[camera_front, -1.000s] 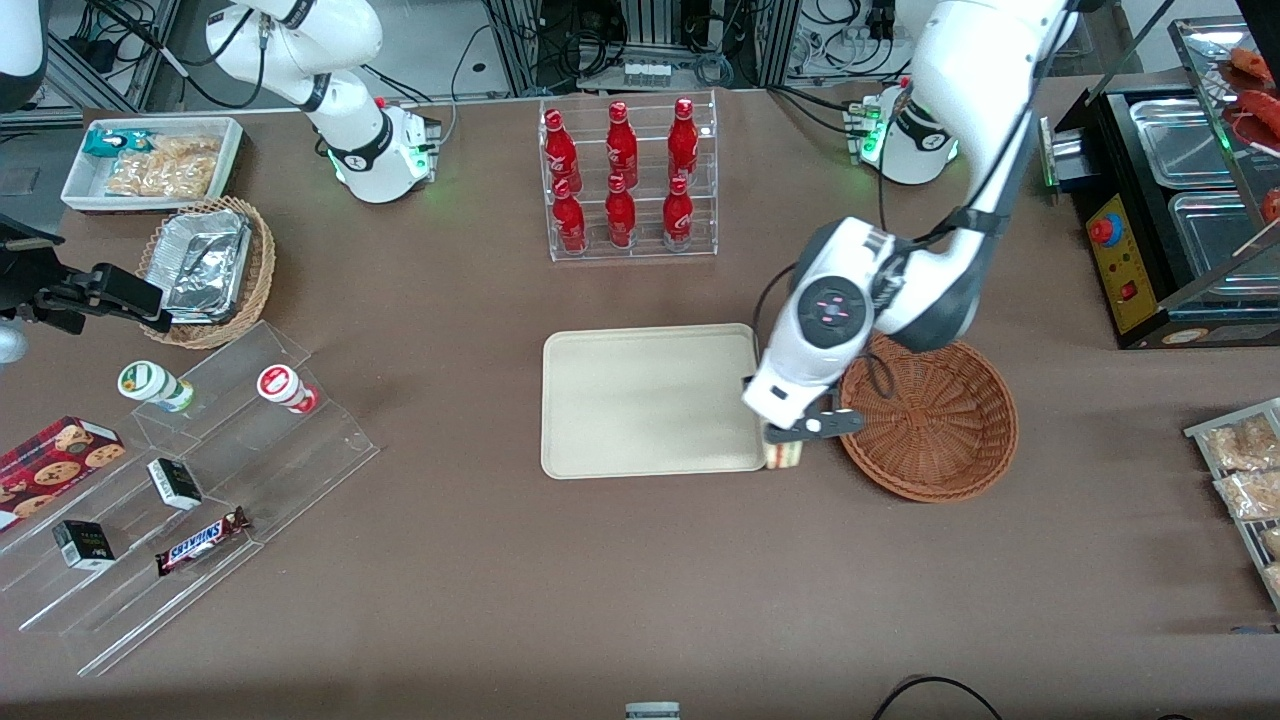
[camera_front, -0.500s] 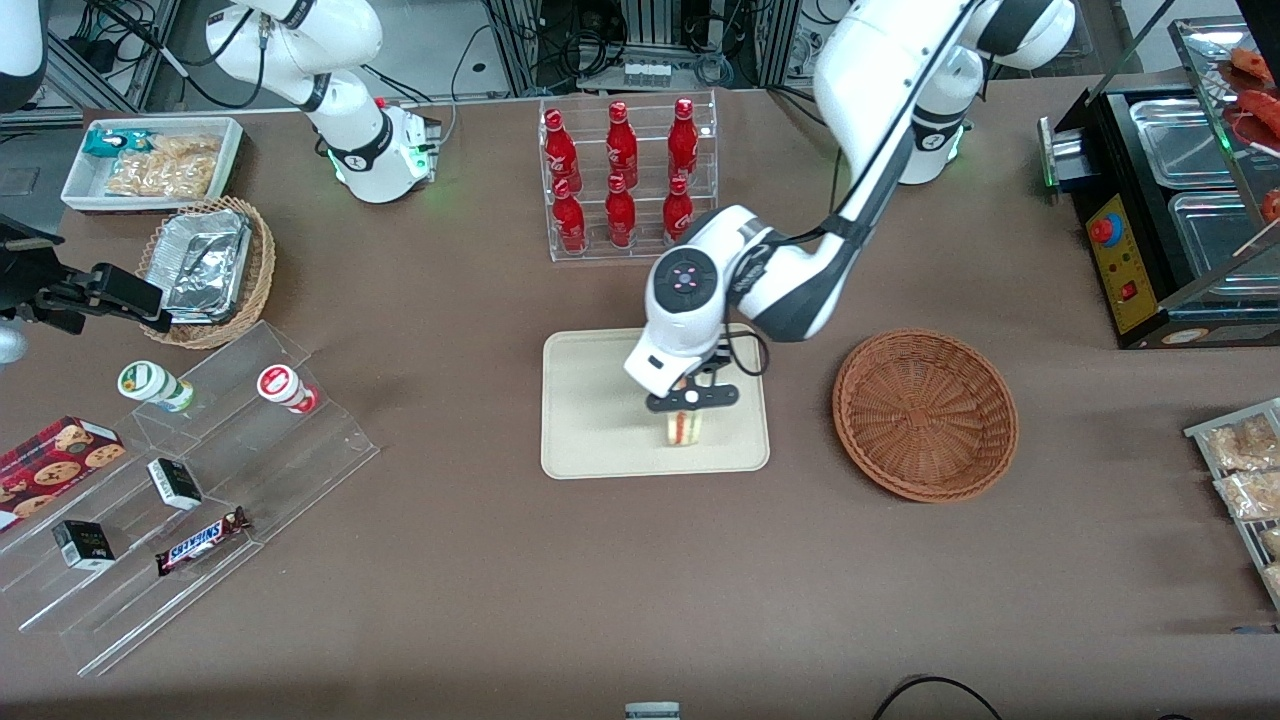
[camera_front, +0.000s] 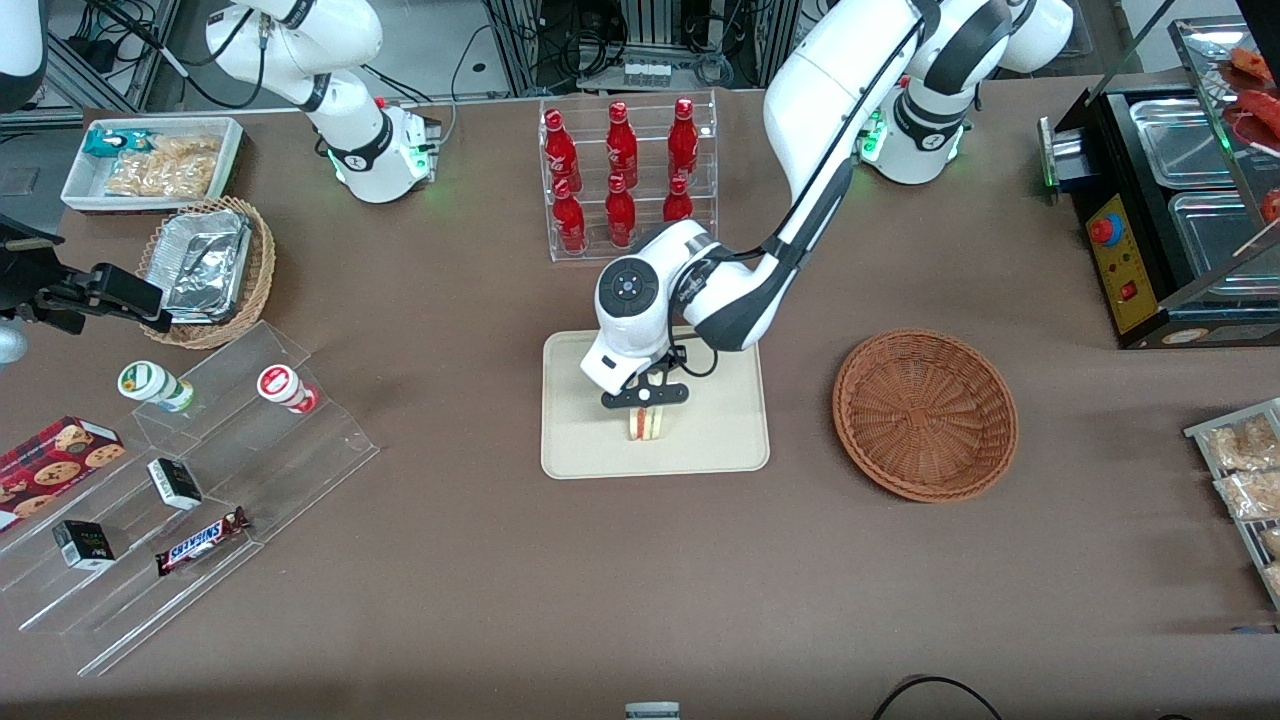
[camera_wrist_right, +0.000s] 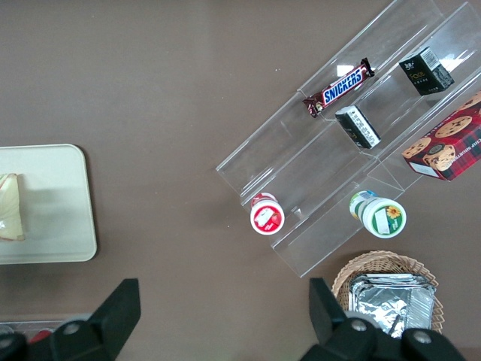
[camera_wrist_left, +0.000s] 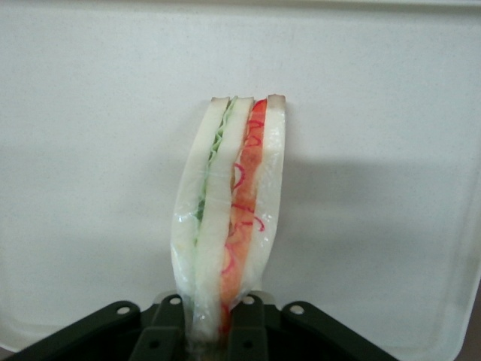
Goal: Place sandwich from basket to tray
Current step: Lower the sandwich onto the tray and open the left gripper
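Note:
The clear-wrapped sandwich (camera_front: 647, 423) is held with its filling edge up over the cream-beige tray (camera_front: 590, 452), in the part nearer the front camera. My gripper (camera_front: 645, 398) is shut on the sandwich's upper end. In the left wrist view the black fingers (camera_wrist_left: 169, 331) pinch the wedge (camera_wrist_left: 229, 218), and the gripper (camera_wrist_left: 209, 331) looks down on the tray's surface (camera_wrist_left: 376, 113). I cannot tell whether the sandwich touches the tray. The reddish-brown basket (camera_front: 925, 415) stands empty beside the tray, toward the working arm's end. The right wrist view shows the sandwich (camera_wrist_right: 9, 207) over the tray (camera_wrist_right: 52, 203).
A clear rack of red bottles (camera_front: 630, 180) stands farther from the front camera than the tray. Toward the parked arm's end are a tan basket with foil containers (camera_front: 205, 265), a white bin of snacks (camera_front: 150, 160) and an acrylic stepped shelf (camera_front: 180, 480). A black food warmer (camera_front: 1180, 200) stands at the working arm's end.
My gripper has carried the sandwich from the tray's edge beside the basket to over the tray, moving toward the parked arm's end. The basket has not moved.

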